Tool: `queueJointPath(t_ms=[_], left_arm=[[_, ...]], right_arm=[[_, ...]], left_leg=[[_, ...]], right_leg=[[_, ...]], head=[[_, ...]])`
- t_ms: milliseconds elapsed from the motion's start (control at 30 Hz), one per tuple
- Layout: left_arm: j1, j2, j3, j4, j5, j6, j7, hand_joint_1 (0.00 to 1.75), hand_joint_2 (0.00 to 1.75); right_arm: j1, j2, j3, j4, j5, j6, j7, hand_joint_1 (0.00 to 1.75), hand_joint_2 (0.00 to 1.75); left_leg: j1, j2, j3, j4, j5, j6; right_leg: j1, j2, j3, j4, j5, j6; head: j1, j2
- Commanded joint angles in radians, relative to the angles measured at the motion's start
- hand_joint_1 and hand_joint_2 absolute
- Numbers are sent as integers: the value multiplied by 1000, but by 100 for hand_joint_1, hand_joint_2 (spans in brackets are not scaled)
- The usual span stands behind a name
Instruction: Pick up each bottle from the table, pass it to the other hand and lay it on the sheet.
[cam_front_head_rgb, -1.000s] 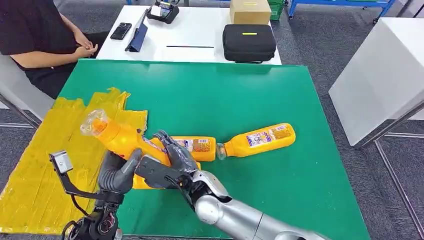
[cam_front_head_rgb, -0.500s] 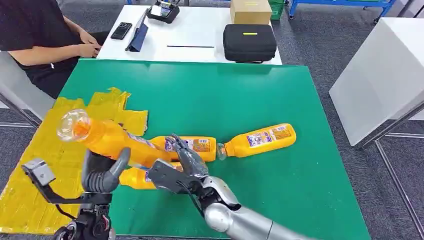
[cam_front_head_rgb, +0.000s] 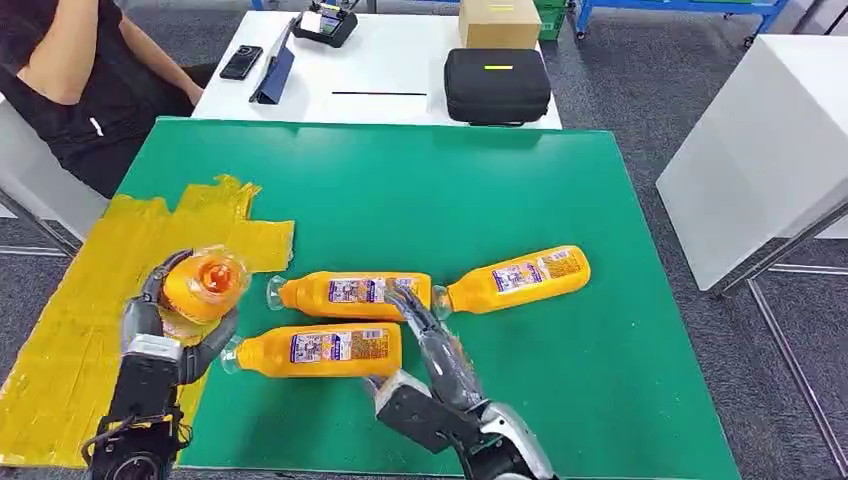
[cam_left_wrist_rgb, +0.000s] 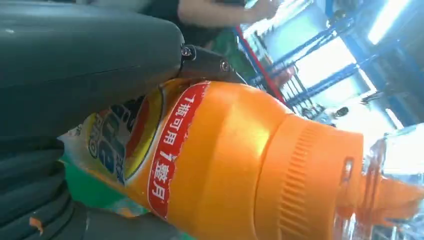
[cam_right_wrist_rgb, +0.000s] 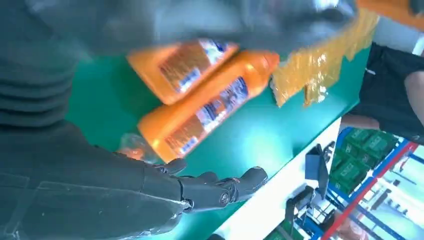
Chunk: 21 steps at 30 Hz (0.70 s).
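The left hand (cam_front_head_rgb: 165, 325) grips an orange bottle (cam_front_head_rgb: 203, 285) upright above the yellow sheet (cam_front_head_rgb: 70, 330), cap toward the camera. The right hand (cam_front_head_rgb: 435, 375) hovers empty, fingers (cam_front_head_rgb: 415, 310) spread, over the green table (cam_front_head_rgb: 450, 190) beside three lying bottles (cam_front_head_rgb: 350, 295).

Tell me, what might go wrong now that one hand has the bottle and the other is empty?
The left hand grips the held bottle above the yellow sheet, cap toward the camera; if the grip loosens it might drop and roll. The sheet is crumpled, so a laid bottle may not settle flat. The right hand, fingers spread, lies close to two bottles on the table and could nudge them.
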Motion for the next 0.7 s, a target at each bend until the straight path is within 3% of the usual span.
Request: queueJointPath(t_ms=[33, 333, 367, 700], left_arm=[[-134, 44, -72, 244, -308, 67, 136, 175, 175], [-229, 5, -90, 375, -524, -3, 273, 175, 175], [-240, -2, -89, 396, -573, -10, 300, 175, 175], [-284, -50, -3, 473, -632, -78, 335, 175, 175]], right_arm=[[47, -51, -25, -58, 3, 46, -15, 0, 0], [55, -59, -9, -77, 13, 89, -11, 0, 0], [21, -83, 10, -69, 25, 125, -9, 0, 0], [25, -68, -43, -65, 21, 210, -25, 0, 0]], left_leg=[[0, -3, 3, -1, 0, 1], [0, -4, 4, -1, 0, 1], [0, -3, 3, -1, 0, 1], [0, -2, 1, 0, 1, 1]], right_leg=[[0, -3, 4, -1, -1, -4], [1, -3, 4, 0, -1, -5], [1, -3, 3, -1, -1, -4], [1, -1, 1, 0, 0, -3]], head=[[0, 0], [0, 0], [0, 0], [0, 0]])
